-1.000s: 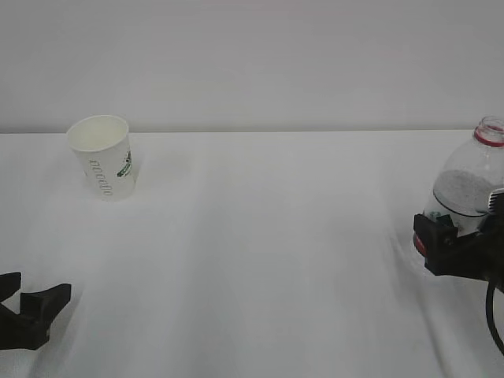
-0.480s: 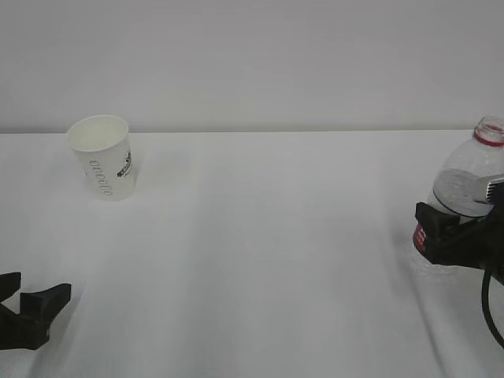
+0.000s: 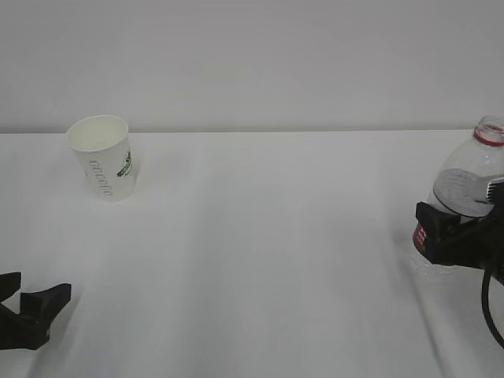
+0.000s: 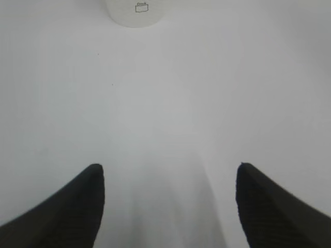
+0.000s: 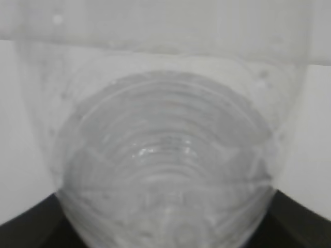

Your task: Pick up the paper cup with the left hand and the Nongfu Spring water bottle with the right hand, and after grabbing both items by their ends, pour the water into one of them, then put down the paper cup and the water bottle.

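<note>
Small white tapered paper cup upright at upper left, black left gripper wide open and empty at lower left, black right gripper clasping clear ribbed plastic bottle at right edge.

Plain pale wall; white table beneath; soft, even light

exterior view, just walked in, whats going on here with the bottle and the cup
The right hand has its jaws around the Nongfu Spring water bottle at the red label, at the right edge of the white table. The bottle stands upright with no cap. The left hand waits at the near left with jaws open and empty. The paper cup stands upright, untouched, far back on the left. Nothing is being poured.
</note>
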